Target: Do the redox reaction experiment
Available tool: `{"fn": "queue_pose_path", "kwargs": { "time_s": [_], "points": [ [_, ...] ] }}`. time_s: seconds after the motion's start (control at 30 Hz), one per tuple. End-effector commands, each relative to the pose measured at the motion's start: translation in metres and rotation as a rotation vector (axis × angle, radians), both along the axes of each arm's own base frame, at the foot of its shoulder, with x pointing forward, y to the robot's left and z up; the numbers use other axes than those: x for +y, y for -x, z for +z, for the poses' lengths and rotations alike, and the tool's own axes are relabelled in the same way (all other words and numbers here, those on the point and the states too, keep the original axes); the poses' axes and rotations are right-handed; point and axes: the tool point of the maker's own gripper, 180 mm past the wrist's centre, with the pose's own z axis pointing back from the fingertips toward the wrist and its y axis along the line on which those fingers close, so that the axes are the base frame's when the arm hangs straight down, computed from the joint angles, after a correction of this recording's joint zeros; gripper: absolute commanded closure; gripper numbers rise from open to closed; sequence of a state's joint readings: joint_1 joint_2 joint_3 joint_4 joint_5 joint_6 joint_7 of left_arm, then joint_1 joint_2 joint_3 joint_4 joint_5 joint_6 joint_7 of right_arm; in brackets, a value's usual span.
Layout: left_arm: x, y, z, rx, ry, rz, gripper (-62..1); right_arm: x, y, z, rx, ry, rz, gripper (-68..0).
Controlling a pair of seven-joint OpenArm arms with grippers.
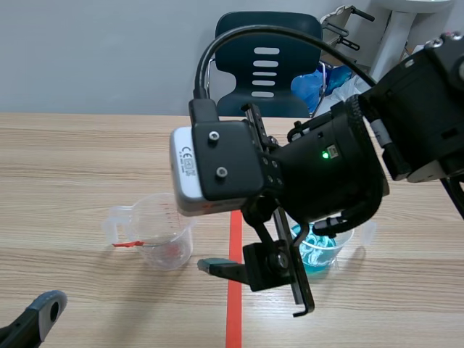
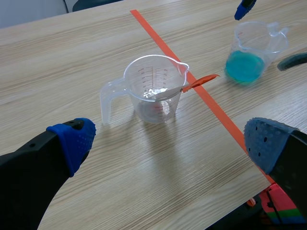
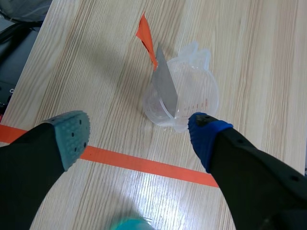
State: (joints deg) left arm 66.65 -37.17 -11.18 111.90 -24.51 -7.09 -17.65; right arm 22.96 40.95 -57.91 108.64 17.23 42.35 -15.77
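A clear measuring cup (image 1: 156, 232) (image 2: 153, 88) (image 3: 184, 93) stands left of the orange tape line. A metal strip (image 3: 165, 86) with an orange-red tag (image 2: 199, 82) leans inside it, the tag sticking out over the rim. A second cup holding blue liquid (image 1: 319, 250) (image 2: 247, 55) stands right of the tape. My right gripper (image 1: 254, 286) (image 3: 139, 136) hangs open above the tape between the two cups, holding nothing. My left gripper (image 2: 170, 141) is open near the table's front edge, the clear cup ahead of it.
An orange tape line (image 1: 235, 290) runs down the middle of the wooden table. A dark chair (image 1: 268, 65) stands behind the far edge. The right arm's bulky wrist (image 1: 326, 174) hangs over the table's middle.
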Motion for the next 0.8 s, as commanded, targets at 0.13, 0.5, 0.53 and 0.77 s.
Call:
{"fn": "queue_pose_path", "kwargs": {
  "time_s": [0.13,0.5,0.53,0.77],
  "points": [
    [-0.003,-0.004,0.009,-0.033,0.019,0.0,-62.3,-0.003,-0.004,0.002,-0.02,0.011,0.002,-53.4],
    [-0.003,-0.004,0.009,-0.033,0.019,0.0,-62.3,-0.003,-0.017,-0.004,-0.161,0.083,0.012,-60.6],
    [-0.003,-0.004,0.009,-0.033,0.019,0.0,-62.3,-0.002,-0.018,-0.004,-0.171,0.085,0.016,-60.7],
    [-0.003,-0.004,0.009,-0.033,0.019,0.0,-62.3,0.011,-0.007,-0.009,-0.199,0.09,0.065,-60.6]
  ]
}}
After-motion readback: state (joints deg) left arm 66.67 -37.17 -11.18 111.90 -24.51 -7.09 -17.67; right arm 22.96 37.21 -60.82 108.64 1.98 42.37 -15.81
